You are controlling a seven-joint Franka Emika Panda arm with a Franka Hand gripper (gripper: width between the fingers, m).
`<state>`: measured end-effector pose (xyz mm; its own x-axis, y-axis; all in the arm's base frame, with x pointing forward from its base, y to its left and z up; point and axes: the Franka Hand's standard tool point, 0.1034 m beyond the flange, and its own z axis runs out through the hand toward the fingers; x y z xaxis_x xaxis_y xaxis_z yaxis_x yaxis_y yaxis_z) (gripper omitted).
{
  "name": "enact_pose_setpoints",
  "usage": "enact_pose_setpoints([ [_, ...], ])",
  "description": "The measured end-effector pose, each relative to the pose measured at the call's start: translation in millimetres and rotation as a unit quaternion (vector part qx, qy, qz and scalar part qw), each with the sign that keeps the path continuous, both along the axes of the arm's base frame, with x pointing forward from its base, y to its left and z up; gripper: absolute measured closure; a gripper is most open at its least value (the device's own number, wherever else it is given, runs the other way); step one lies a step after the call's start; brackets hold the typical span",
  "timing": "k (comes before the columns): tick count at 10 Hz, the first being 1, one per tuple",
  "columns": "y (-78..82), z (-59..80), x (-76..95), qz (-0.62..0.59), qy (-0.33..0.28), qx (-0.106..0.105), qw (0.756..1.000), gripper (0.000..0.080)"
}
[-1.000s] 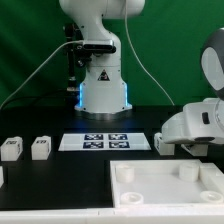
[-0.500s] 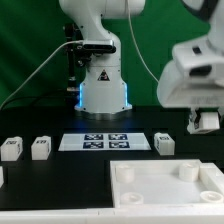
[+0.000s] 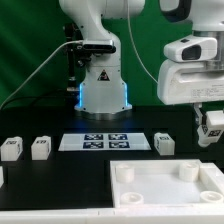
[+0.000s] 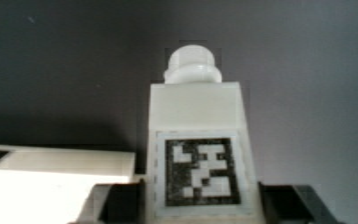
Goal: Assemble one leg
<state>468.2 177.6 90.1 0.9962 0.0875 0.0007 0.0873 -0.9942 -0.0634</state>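
My gripper is shut on a leg, a small white block with a black-and-white tag, and holds it in the air above the table at the exterior view's right. In the wrist view the leg stands between my dark fingers, tag facing the camera and its rounded peg end pointing away. Three more legs lie on the black table: two at the left and one just right of the marker board.
The large flat white panel with round corner sockets lies at the front right. The marker board lies in the middle before the robot base. A white tagged piece shows left of the held leg in the wrist view.
The arm has risen from low over the table at the right. The gripper's fingers and the leg held in them have come into view, hanging above the table.
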Motion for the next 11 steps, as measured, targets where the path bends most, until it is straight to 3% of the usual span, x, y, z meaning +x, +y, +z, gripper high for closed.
enact_pose_setpoints([
  [2,-12.8,35.4,39.1,0.02,-0.103,0.009,0.994,0.0506],
  [4,-25.4,58.4,66.8,0.025,-0.208,0.029,0.977,0.0506],
  [5,-20.3,59.7,64.9,0.026,-0.255,0.045,0.966,0.0506],
  [6,-19.9,53.3,59.6,0.029,-0.252,0.044,0.966,0.0506],
  [8,-22.5,54.7,62.3,0.026,-0.253,0.043,0.966,0.0506],
  [9,-25.2,51.0,62.2,0.032,-0.253,0.039,0.966,0.0506],
  [10,-38.0,37.3,65.8,0.071,-0.258,0.023,0.963,0.0506],
  [11,-49.6,31.2,84.2,0.091,-0.258,0.009,0.962,0.0506],
])
